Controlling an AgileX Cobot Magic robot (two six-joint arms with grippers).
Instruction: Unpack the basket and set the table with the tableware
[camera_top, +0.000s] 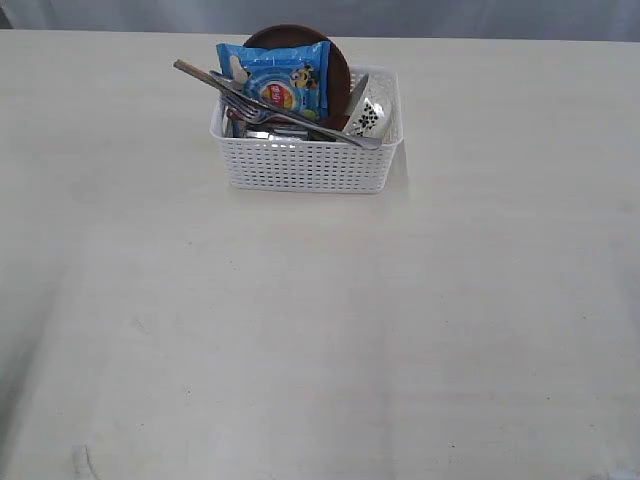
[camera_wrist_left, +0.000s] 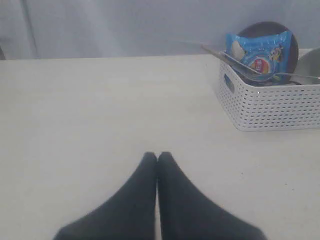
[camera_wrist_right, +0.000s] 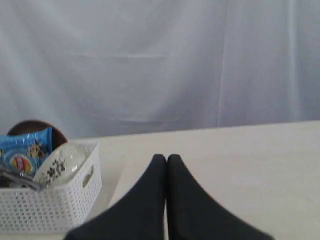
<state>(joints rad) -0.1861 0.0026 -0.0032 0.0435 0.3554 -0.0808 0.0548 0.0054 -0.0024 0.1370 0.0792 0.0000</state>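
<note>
Basket (camera_top: 305, 165) packed; chips packet (camera_top: 283, 82) hides most of plate (camera_top: 338, 72); both arms' jaws together, empty.

Light: soft and bright, even all over.
Shadow: small, faint, beside the basket (camera_top: 300, 165).
Blur: wrist pictures a bit fuzzy.

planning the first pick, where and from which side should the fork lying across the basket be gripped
Probably take the fork by its handle end, where it rests on the near right rim of the basket in the exterior view. Come from above, pincer closing across the thin handle: that end lies clear, while the tines sit among other cutlery by the blue packet.
</note>
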